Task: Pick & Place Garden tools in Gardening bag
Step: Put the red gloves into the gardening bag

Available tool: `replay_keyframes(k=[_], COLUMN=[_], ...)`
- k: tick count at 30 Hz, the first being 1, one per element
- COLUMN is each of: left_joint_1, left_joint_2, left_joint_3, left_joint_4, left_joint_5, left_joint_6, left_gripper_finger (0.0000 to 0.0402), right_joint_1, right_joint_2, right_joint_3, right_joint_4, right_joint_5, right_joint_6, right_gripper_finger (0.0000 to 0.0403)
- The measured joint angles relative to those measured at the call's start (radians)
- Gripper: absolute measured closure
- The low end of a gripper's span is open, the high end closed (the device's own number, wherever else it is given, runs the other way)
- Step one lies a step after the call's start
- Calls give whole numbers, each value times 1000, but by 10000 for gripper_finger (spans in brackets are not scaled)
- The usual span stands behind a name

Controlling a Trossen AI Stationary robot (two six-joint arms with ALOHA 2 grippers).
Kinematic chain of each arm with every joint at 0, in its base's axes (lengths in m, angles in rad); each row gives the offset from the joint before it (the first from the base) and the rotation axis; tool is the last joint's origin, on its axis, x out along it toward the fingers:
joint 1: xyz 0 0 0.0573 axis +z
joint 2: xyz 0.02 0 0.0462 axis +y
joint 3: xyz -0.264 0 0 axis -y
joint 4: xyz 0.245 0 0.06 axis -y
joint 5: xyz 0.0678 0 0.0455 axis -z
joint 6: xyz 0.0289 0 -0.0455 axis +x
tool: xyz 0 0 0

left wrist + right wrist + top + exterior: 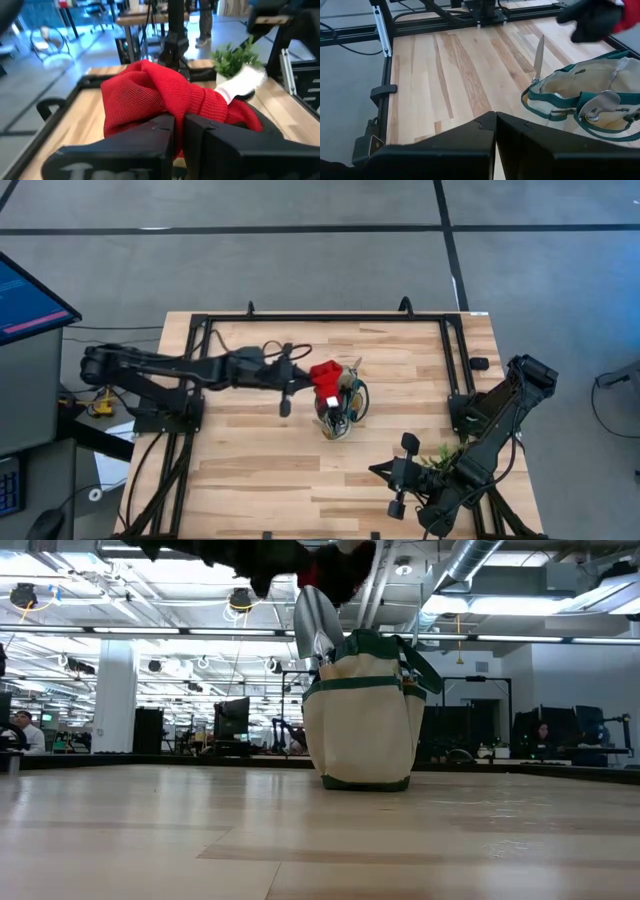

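The gardening bag (343, 412) stands upright on its base at the table's middle, tan with green trim (360, 725). Metal trowel blades (316, 625) (539, 55) stick up out of it. My left gripper (179, 122) reaches in level from the table's left, above the bag's far rim, and is shut on a small red item (325, 378) of mesh cloth with a white piece (245, 82). My right gripper (378, 471) waits shut near the front right, above the table, with nothing in it (495, 127). My left gripper pinches a bunched fold of the red item (172, 107) between its two fingers; how many layers, I cannot tell. The fingers come in about level from the table's left. The cloth is lifted clear and bulges beyond the fingertips, above the bag's opening (580, 82).
A leafy green plant in a white pot stands at the front right, beside my right arm. A black frame (330, 318) runs along the table's far, left and right sides. Bare wood (250, 470) stretches in front of the bag and to its left.
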Motion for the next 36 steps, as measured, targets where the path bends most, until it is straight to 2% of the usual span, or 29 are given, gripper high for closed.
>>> replay_keyframes(k=[8,21,36], left_joint_1=[74,88,88], left_joint_2=[111,216,235], left_joint_3=[41,85,85], left_joint_4=[-1,4,-15], left_joint_5=[152,156,129], left_joint_6=[-25,-51,-55], left_gripper_finger=[397,396,387], right_joint_1=[2,2,2], right_joint_2=[0,0,0], right_joint_3=[0,0,0], right_joint_4=[-4,-6,-3], right_joint_5=[-1,-5,-7], right_joint_6=[0,-2,0], right_gripper_finger=[403,403,403])
